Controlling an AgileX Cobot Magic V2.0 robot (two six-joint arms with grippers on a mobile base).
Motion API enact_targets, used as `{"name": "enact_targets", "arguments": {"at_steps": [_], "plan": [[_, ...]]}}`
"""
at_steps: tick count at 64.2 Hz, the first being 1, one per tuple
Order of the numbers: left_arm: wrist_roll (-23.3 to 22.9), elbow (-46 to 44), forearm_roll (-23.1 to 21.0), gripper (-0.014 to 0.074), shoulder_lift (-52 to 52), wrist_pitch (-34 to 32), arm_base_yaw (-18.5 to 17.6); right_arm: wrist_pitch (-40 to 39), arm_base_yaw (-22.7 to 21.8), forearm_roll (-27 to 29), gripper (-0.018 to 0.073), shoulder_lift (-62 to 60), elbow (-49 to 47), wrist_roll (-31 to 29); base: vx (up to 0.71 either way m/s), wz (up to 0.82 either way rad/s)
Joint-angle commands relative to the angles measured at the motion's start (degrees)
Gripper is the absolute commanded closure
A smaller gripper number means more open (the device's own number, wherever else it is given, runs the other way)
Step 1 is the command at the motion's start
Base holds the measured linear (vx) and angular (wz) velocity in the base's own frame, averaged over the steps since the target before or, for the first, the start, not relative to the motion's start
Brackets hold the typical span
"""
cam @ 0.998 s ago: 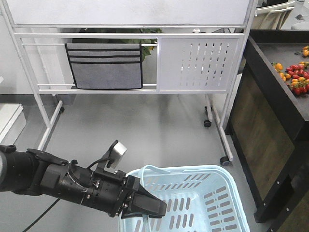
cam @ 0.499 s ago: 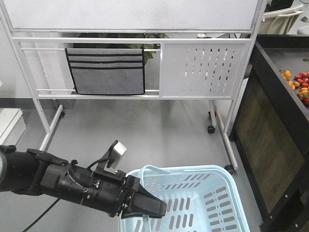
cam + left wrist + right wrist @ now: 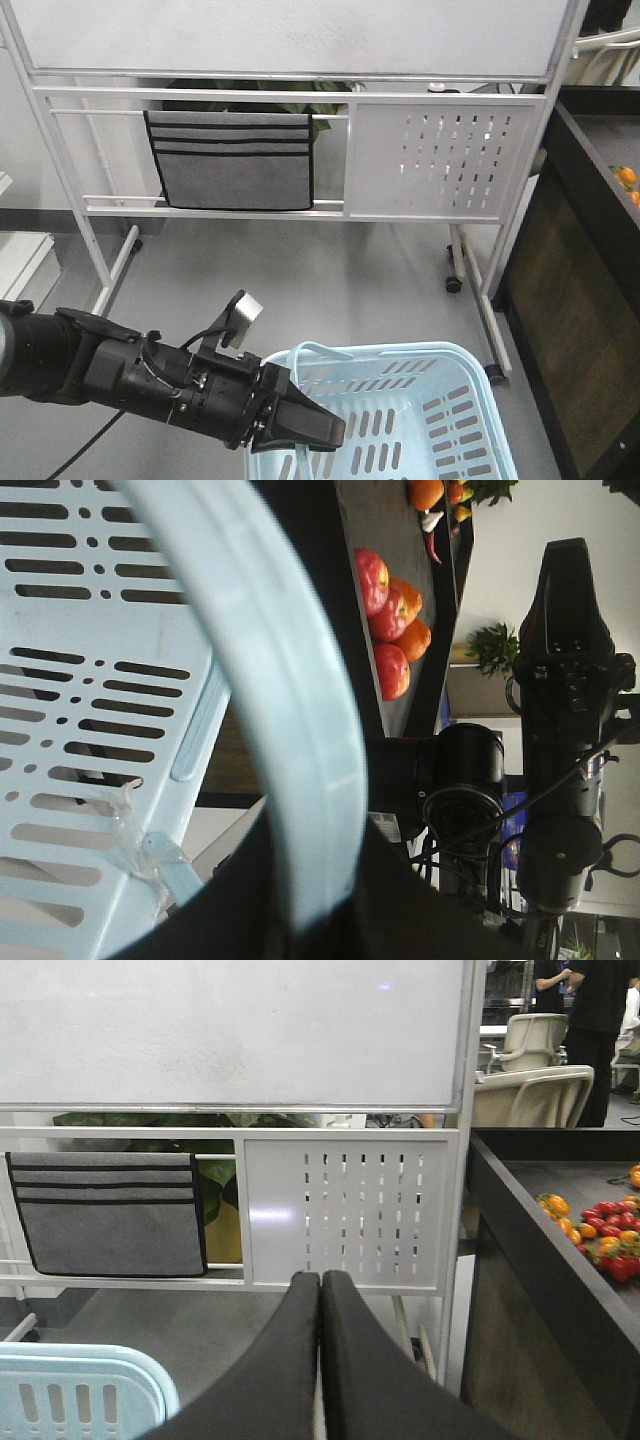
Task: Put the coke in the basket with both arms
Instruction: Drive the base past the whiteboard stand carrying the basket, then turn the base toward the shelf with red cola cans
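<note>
One basket (image 3: 450, 400) of light blue moulded plastic, with slotted walls and a rounded rim, sits low in the front view, its near part cut off by the frame edge. Two black, pointed hands are seen. The left hand (image 3: 318, 430) is clamped on the smooth curved handle (image 3: 300, 730), the contact partly in shadow. The right hand (image 3: 320, 1285) has its fingers pressed together, holding nothing.

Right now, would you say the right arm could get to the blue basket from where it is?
Probably yes. The basket sits low and left of the right gripper, with only bare floor between; its jaws are shut, though.
</note>
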Motion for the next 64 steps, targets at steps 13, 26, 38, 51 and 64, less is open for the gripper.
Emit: {"name": "enact_targets", "arguments": {"at_steps": [13, 26, 38, 51, 64], "plan": [[0.3, -0.9, -3.6, 0.0602, -2.8, 5.9, -0.2, -4.4, -0.3, -0.2, 0.0569, -0.3, 0.4, -0.3, 0.16, 0.16], [0.3, -0.9, -3.6, 0.0602, -2.8, 5.9, -0.2, -4.4, -0.3, -0.2, 0.0569, -0.3, 0.4, -0.3, 0.17, 0.30], [0.3, -0.9, -3.6, 0.0602, -2.8, 5.9, -0.2, -4.4, -0.3, -0.2, 0.0569, -0.3, 0.4, -0.3, 0.16, 0.40], [0.3, -0.9, -3.6, 0.0602, -2.8, 5.9, -0.2, -4.4, -0.3, -0.2, 0.0569, -0.3, 0.4, -0.3, 0.14, 0.40], [0.3, -0.9, -3.6, 0.0602, -2.8, 5.9, -0.2, -4.4, -0.3, -0.2, 0.0569, -0.3, 0.4, -0.3, 0.12, 0.34]]}}
